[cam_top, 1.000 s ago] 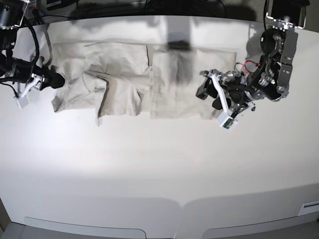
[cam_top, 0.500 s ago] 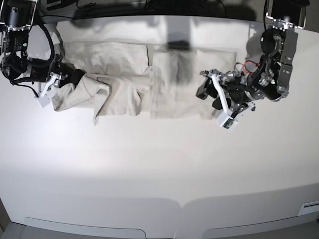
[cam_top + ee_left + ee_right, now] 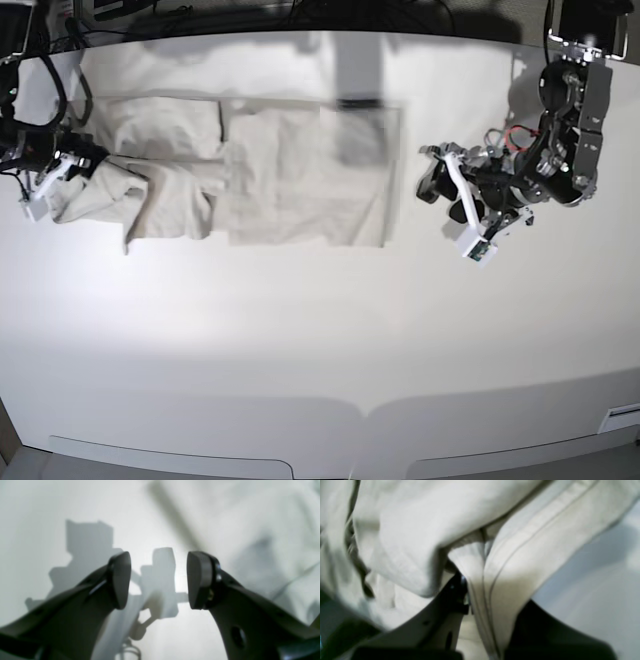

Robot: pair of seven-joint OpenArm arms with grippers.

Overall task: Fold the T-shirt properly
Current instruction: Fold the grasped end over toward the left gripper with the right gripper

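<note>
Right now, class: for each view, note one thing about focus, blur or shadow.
Left wrist: the left gripper is sharp, the T-shirt behind it soft, and its shadow falls on the table. Right wrist: clamped fabric smeared. Base: even light, dim far edge.

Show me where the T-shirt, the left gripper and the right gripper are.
T-shirt (image 3: 300,175), base view, flat folded panel.
Left gripper (image 3: 158,580), left wrist view, gap between open fingertips.
Right gripper (image 3: 480,600), right wrist view, clamped hem.
</note>
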